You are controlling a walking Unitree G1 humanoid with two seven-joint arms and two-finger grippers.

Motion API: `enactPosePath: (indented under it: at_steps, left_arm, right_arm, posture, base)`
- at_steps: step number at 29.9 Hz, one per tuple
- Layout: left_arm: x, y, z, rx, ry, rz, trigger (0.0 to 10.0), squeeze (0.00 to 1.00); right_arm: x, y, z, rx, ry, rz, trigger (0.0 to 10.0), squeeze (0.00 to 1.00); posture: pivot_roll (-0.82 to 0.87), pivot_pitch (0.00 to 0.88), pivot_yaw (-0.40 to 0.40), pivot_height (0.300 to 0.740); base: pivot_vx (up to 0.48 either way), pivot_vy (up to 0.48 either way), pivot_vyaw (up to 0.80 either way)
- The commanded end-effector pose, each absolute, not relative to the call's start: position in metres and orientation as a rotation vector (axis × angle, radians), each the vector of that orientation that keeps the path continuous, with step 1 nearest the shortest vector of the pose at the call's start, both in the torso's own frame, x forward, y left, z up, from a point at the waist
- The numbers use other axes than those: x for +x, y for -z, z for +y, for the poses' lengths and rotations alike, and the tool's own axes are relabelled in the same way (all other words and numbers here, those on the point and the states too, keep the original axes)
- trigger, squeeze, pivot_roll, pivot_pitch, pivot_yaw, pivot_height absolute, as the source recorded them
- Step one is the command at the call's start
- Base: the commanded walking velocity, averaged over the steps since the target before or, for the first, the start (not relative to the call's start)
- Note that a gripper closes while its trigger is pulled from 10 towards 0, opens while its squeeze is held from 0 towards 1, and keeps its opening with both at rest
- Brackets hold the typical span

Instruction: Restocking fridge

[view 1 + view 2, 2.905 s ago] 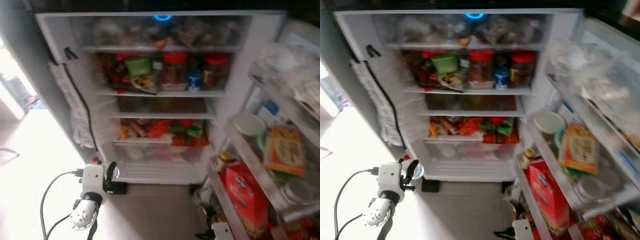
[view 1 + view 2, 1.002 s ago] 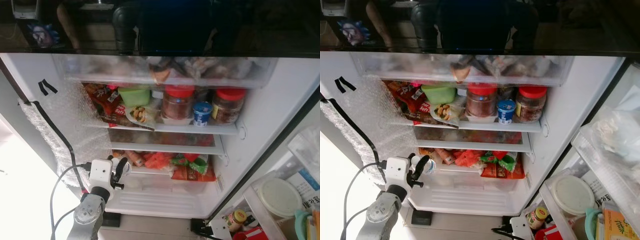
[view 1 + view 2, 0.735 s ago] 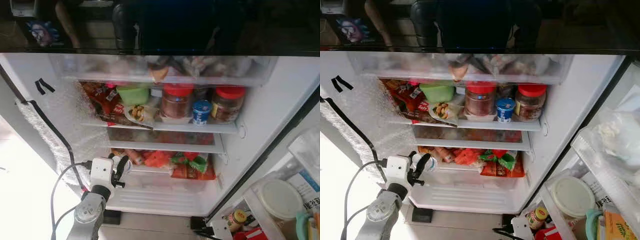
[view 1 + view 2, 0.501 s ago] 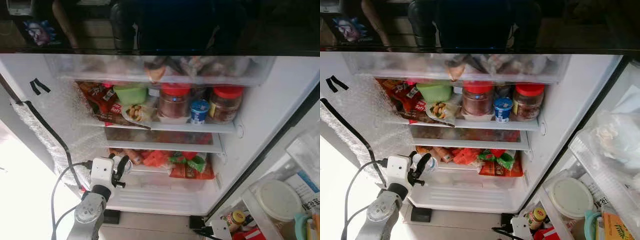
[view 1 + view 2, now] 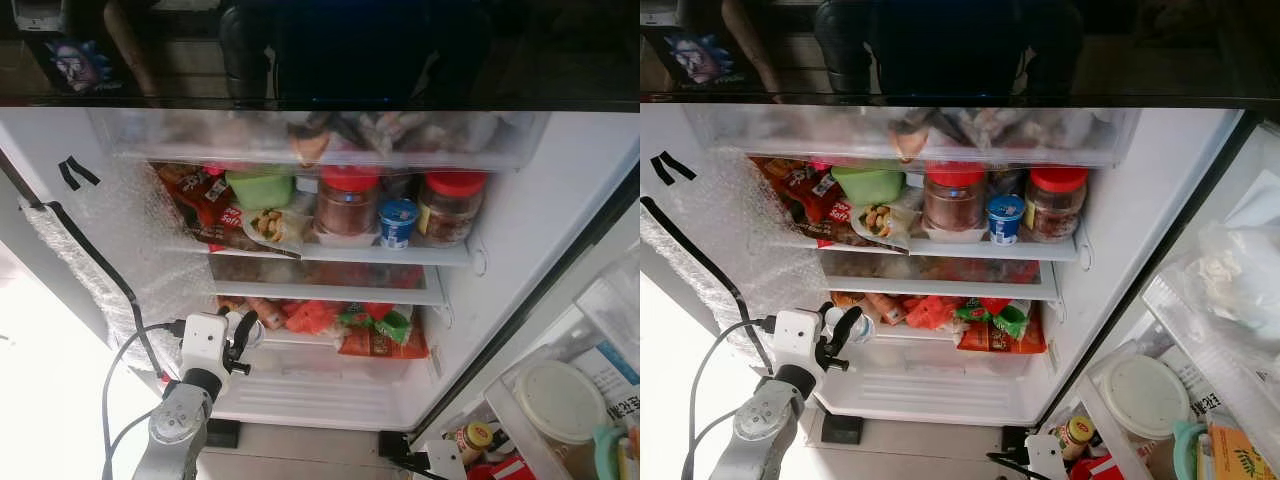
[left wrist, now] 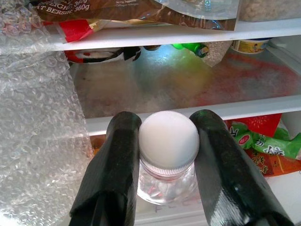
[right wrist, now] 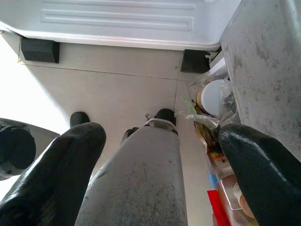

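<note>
Bottle (image 6: 168, 160), clear with a white cap, clamped between the 2 black fingers (image 6: 110, 179) of the left gripper (image 5: 242, 335), held just in front of the open fridge (image 5: 520, 230), level with its snack-packet shelf (image 5: 330, 325). Above that shelf, 2 red-lidded jars (image 5: 347, 200). Right gripper (image 7: 155, 174) low beside the fridge door, fingers spread wide apart, holding nothing.

Open fridge (image 5: 520, 230) with white shelves. Upper shelf (image 5: 330, 252): two red-lidded jars (image 5: 347, 205), blue-lidded cup (image 5: 398, 222), green tub (image 5: 259, 188), snack packets (image 5: 205, 205). Lower shelf (image 5: 290, 338): red and green packets (image 5: 380, 335).
</note>
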State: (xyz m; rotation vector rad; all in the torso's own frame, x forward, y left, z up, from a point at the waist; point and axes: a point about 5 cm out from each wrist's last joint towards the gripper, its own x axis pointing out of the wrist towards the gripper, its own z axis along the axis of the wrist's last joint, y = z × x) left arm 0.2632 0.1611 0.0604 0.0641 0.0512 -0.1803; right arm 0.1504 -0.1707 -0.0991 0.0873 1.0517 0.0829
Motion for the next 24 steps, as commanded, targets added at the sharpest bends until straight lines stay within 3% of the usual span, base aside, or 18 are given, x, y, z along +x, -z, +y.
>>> enactPosePath:
  at_steps: [1, 8, 16, 24]
  left_arm:
    - [0.2650, -0.0652, 0.1607, 0.068, 0.178, 0.030, 10.0, 0.00]
    - [0.2652, -0.0671, 0.1617, 0.063, 0.171, 0.020, 10.0, 0.00]
    - [0.2656, -0.0675, 0.1610, 0.062, 0.168, 0.017, 10.0, 0.00]
    - [0.2661, -0.0672, 0.1609, 0.064, 0.166, 0.019, 10.0, 0.00]
  right_arm:
    - [0.1513, 0.0983, -0.1737, 0.089, -0.065, 1.034, 10.0, 0.00]
    - [0.1520, 0.0979, -0.1750, 0.075, -0.053, 1.029, 10.0, 0.00]
    - [0.1515, 0.0981, -0.1751, 0.077, -0.059, 1.032, 10.0, 0.00]
    - [0.1520, 0.0977, -0.1750, 0.091, -0.046, 1.019, 10.0, 0.00]
  posture:
    - [0.04, 0.060, -0.002, 0.740]
    - [0.04, 0.063, -0.004, 0.740]
    - [0.03, 0.064, -0.006, 0.695]
    - [0.03, 0.066, -0.004, 0.695]
  base:
    - [0.000, 0.000, 0.00]
    - [0.000, 0.000, 0.00]
    - [0.000, 0.000, 0.00]
    - [0.000, 0.000, 0.00]
